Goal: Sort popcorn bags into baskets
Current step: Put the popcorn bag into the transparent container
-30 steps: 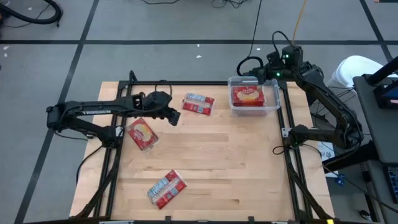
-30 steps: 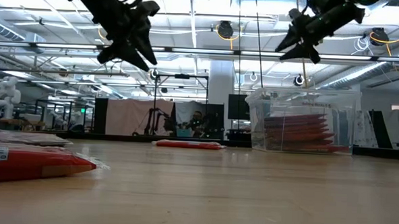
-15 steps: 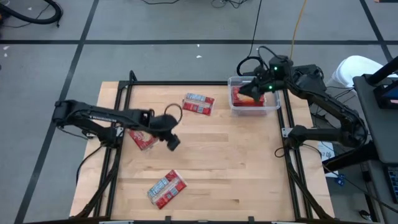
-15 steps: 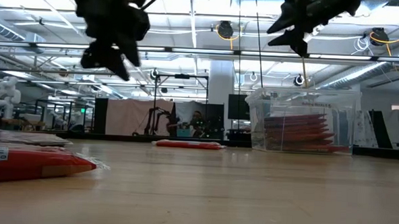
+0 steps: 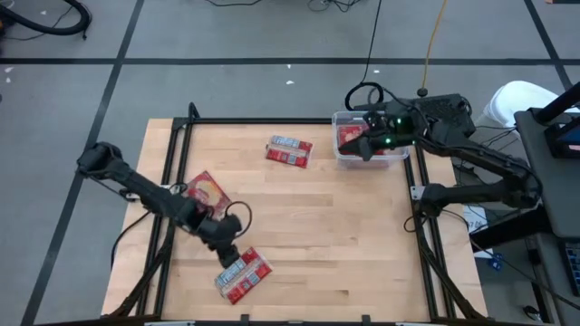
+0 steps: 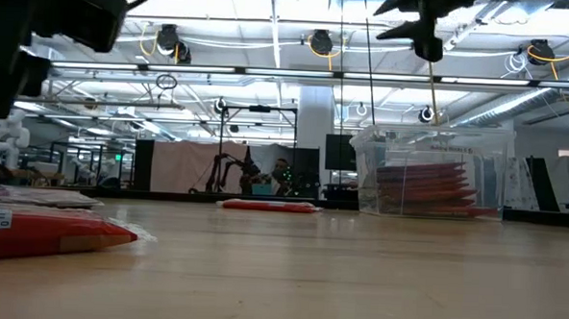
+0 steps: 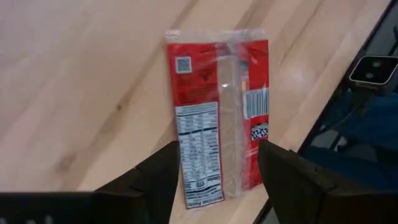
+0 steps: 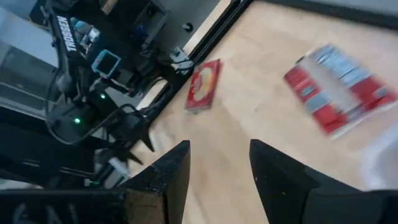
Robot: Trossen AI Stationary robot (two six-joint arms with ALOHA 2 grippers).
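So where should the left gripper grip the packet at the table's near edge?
Judging from the wrist view, across its short width near mid-length, from straight above: the packet lies flat, print side up, and the open left gripper already straddles its end.

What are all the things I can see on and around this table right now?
Popcorn bags on the table: three, red. One with white-grey print at the near edge, one with a popcorn picture on the left side, one printed side up near the far edge.
Popcorn bags in the tub: a red stack, number unclear.
Clear plastic tub: one, see-through, far right corner.
Wooden table: one, light wood, black frame.
Left gripper: dark, open, just over the near bag.
Right gripper: dark, open, empty, over the tub's left edge.
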